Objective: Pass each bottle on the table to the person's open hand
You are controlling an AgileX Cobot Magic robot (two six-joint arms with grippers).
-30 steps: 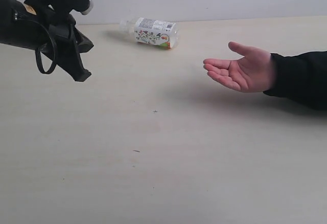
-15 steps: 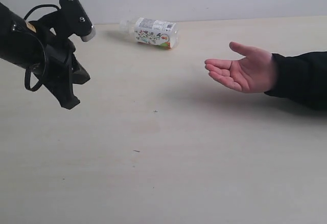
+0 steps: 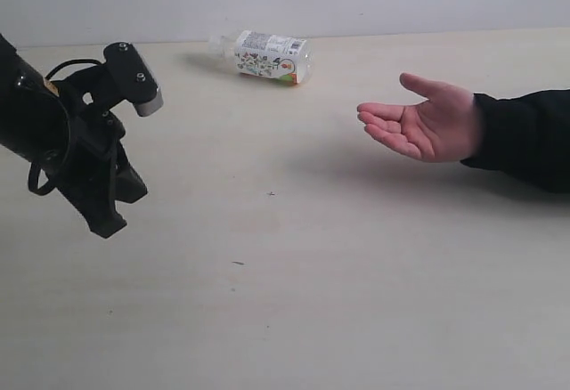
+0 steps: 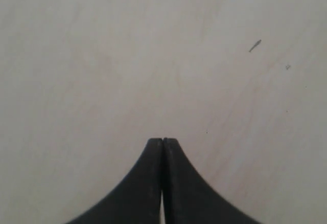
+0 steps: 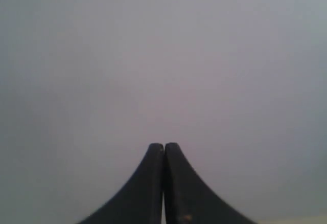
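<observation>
So, the bottle sat untouched, and both jaws were clenched on nothing.
You had it lying sideways at the table's far edge, well apart from the open hand, which was held palm-up to receive it.

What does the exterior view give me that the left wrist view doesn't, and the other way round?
Exterior only: the small clear plastic bottle with a white floral label, lying on its side near the far edge, and the person's open hand, palm up. Left wrist only: the black left gripper with jaws pressed together, empty. Both: that gripper and the pale beige wood-grain table.
</observation>
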